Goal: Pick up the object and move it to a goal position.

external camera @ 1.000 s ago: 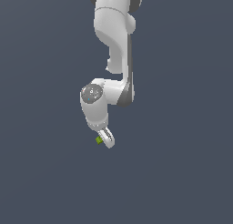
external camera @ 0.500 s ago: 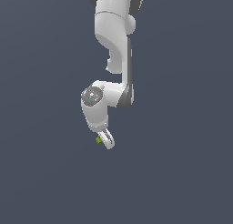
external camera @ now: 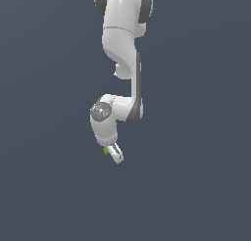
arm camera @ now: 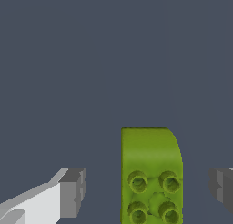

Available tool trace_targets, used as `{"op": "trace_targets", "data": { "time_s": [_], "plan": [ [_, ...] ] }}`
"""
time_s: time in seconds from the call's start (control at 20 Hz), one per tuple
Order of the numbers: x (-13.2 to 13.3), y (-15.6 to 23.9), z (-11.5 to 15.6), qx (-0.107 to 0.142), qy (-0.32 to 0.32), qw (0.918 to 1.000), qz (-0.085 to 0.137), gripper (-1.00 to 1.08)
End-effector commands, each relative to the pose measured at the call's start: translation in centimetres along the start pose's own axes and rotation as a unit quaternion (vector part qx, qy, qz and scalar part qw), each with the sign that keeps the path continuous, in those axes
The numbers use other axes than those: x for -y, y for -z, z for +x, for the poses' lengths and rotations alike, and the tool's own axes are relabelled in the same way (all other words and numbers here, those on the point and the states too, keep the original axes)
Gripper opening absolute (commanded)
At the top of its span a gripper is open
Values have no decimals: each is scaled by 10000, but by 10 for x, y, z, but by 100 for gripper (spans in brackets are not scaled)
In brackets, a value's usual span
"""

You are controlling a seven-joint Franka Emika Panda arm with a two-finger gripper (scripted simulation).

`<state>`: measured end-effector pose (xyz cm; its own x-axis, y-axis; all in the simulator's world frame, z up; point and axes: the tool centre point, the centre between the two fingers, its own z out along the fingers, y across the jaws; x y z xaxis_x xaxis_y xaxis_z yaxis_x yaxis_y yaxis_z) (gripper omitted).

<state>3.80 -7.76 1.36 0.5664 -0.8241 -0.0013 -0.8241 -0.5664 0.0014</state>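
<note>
Straddling the green block (arm camera: 151,177), the gripper (arm camera: 145,191) hangs open, its fingers (arm camera: 72,192) clear of both sides. The block sits nearer one finger, so centring it before squeezing should give a square, steady hold.

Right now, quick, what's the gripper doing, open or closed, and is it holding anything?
Gripper: open. The green block sits between the fingers with gaps on both sides; nothing is gripped.
</note>
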Motion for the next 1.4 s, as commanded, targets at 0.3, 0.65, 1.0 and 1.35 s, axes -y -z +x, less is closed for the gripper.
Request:
{"op": "trace_targets", "data": {
  "time_s": [0.3,0.65,1.0,1.35],
  "plan": [
    [1,-1,1,-5,0,10000,7,-100],
    [2,0,0,-5,2,10000,7,-100],
    [17,22,-3,-7,0,10000,6,-100],
    [50,68,-10,-11,-2,10000,2,-100]
  ]
}}
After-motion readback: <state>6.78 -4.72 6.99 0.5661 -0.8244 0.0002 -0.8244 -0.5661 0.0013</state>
